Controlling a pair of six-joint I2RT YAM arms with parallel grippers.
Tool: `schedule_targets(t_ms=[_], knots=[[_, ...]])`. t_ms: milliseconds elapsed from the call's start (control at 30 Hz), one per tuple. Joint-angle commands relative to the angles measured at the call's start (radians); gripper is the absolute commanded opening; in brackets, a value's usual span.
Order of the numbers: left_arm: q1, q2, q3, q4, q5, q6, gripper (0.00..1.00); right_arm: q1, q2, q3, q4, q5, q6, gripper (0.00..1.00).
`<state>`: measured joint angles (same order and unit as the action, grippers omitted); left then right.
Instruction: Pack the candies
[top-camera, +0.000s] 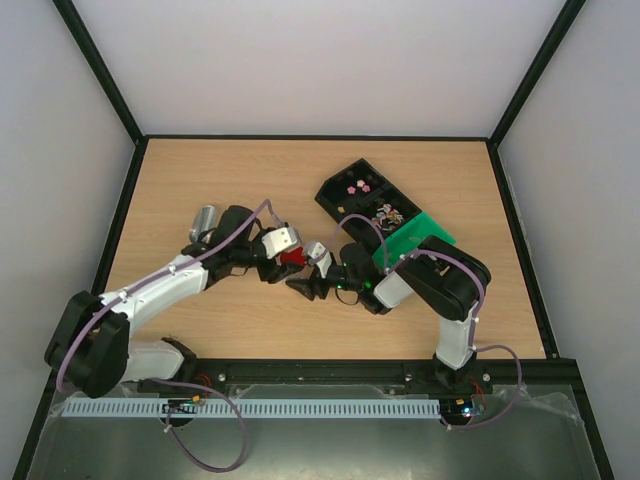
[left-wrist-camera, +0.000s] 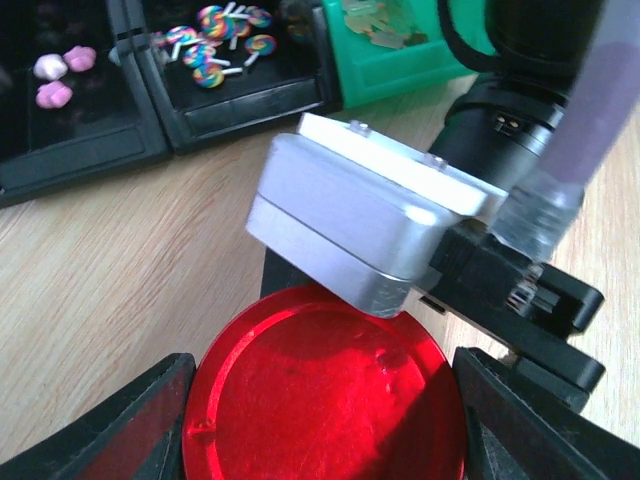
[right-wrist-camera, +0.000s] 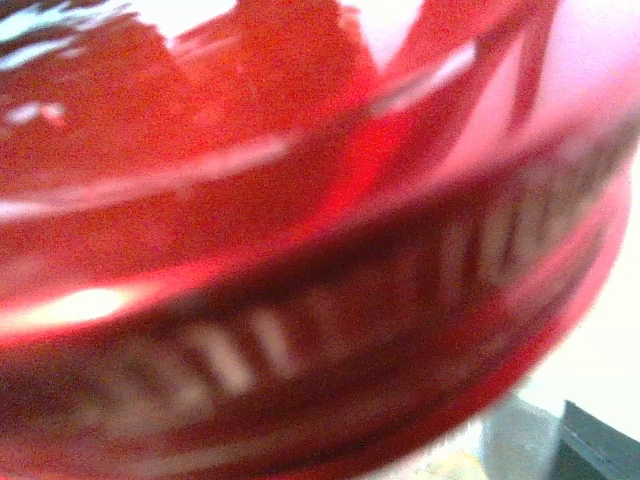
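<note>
Start at the left of the table (top-camera: 200, 320). The metal scoop (top-camera: 205, 220) lies just beyond your left arm's wrist, clear of the work.

Your left gripper (left-wrist-camera: 322, 440) sits near the middle of the table with its fingers (left-wrist-camera: 110, 430) spread wide either side of the red lid (left-wrist-camera: 320, 390). Both fingers are right at the lid's rim. You cannot tell from here whether they are pressing on it or only framing it.

The step in hand looks like getting that lid under control. Take the grip across the lid's widest part, with both fingers meeting the rim evenly. An off-centre squeeze on a smooth round edge will likely make it squirt out sideways.

Your right gripper (top-camera: 308, 262) is nose to nose with the left. Its metal block hangs over the far edge of the lid, and its own camera shows nothing but blurred red. So you cannot tell how its jaws stand or whether it has the lid. Don't let either side go until the other clearly holds it.

The main obstruction is the crowding: the two wrists and the right arm's cable are packed around the lid, so move one arm at a time.

The candies are further right, toward the far right corner. Pink ones (left-wrist-camera: 55, 80) and striped lollipops (left-wrist-camera: 215, 40) sit in separate compartments of the black tray (top-camera: 328, 192). Pale ones (left-wrist-camera: 385, 25) are in the green tray (top-camera: 425, 232) beside it, just behind the right arm's forearm. Any swing that way could knock the trays.
</note>
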<state>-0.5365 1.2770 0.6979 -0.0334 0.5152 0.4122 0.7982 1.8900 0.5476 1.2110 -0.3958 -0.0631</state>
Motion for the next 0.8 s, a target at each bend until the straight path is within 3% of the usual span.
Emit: schedule_targets(t_ms=[0,167,333,400,600,700,767], knots=[[0.030,0.053,0.042,-0.231,0.107,0.266,0.62,0.008,-0.007,-0.024,-0.065,-0.079,-0.048,0.38],[0.067,0.191,0.168,-0.545,0.184,0.661,0.58,0.006,-0.015,-0.032,-0.067,-0.127,-0.091,0.37],[0.101,0.343,0.349,-0.722,0.190,0.808,0.57,0.005,-0.022,-0.040,-0.074,-0.127,-0.108,0.37],[0.104,0.362,0.394,-0.731,0.181,0.812,0.62,0.005,-0.020,-0.041,-0.077,-0.118,-0.101,0.37],[0.113,0.289,0.447,-0.736,0.210,0.685,0.98,0.001,-0.030,-0.022,-0.116,-0.056,-0.028,0.36],[0.134,0.193,0.418,-0.716,0.214,0.546,0.99,0.000,-0.046,-0.017,-0.164,-0.036,-0.039,0.37],[0.156,0.106,0.370,-0.661,0.190,0.437,0.99,0.000,-0.057,-0.022,-0.175,-0.035,-0.051,0.44]])
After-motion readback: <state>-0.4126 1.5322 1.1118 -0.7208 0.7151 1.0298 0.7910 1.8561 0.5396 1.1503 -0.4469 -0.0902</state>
